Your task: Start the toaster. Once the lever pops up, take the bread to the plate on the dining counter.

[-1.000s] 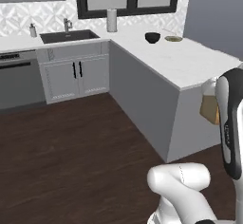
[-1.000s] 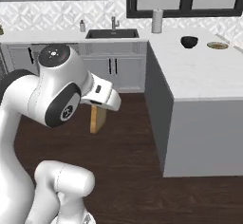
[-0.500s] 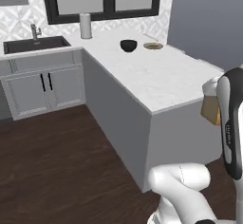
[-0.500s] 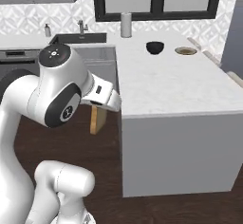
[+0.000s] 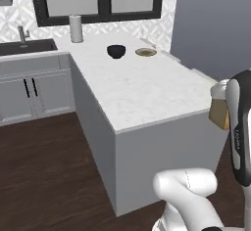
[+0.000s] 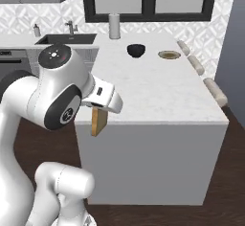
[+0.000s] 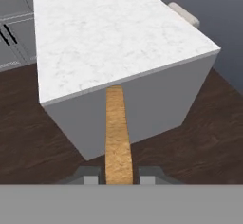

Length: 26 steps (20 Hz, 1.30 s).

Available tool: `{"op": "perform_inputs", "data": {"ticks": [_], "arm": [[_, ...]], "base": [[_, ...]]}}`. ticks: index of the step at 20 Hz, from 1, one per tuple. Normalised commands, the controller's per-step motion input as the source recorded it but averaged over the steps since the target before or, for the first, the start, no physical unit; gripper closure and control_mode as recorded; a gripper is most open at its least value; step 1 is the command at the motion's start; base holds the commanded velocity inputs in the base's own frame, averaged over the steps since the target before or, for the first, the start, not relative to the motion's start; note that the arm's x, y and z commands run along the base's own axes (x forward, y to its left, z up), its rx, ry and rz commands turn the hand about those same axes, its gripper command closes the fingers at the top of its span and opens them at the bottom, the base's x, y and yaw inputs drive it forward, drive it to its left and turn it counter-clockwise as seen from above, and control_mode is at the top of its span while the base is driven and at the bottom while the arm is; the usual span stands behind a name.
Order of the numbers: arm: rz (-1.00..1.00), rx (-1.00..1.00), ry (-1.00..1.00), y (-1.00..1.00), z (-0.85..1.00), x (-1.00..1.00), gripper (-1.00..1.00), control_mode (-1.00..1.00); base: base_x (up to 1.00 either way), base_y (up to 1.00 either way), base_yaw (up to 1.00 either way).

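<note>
No words, numbers, labels or signs to read anywhere except the small markings on the arm. Nothing written on the white bench (image 5: 147,88), the bread (image 7: 117,137), the plate (image 6: 169,54) or the dark bowl (image 6: 136,50).

The white arm rises from the base with its upper joints folded, the wrist turned so the hand points forward and slightly down. The gripper (image 7: 118,176) is closed on the bread (image 7: 117,133), the slice pinched edge-on between the two fingertips. In the right base view the hand partly hides the grip, apparently level.
</note>
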Motion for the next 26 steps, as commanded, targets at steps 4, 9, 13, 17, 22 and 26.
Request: {"op": "perform_inputs", "data": {"ticks": [4,9,13,17,22,26], "arm": [[0.00,0.00,0.00,0.00,0.00,0.00,1.00,1.00],[0.00,0.00,0.00,0.00,0.00,0.00,1.00,1.00],[0.00,0.00,0.00,0.00,0.00,0.00,1.00,1.00],[0.00,0.00,0.00,0.00,0.00,0.00,1.00,1.00],[0.00,0.00,0.00,0.00,0.00,0.00,1.00,1.00],[0.00,0.00,0.00,0.00,0.00,0.00,1.00,1.00]], "base": [[0.36,-1.00,0.24],[0.38,-1.00,0.25],[0.38,-1.00,0.26],[0.39,-1.00,0.30],[0.43,-1.00,0.35],[0.42,-0.99,0.39]]}}
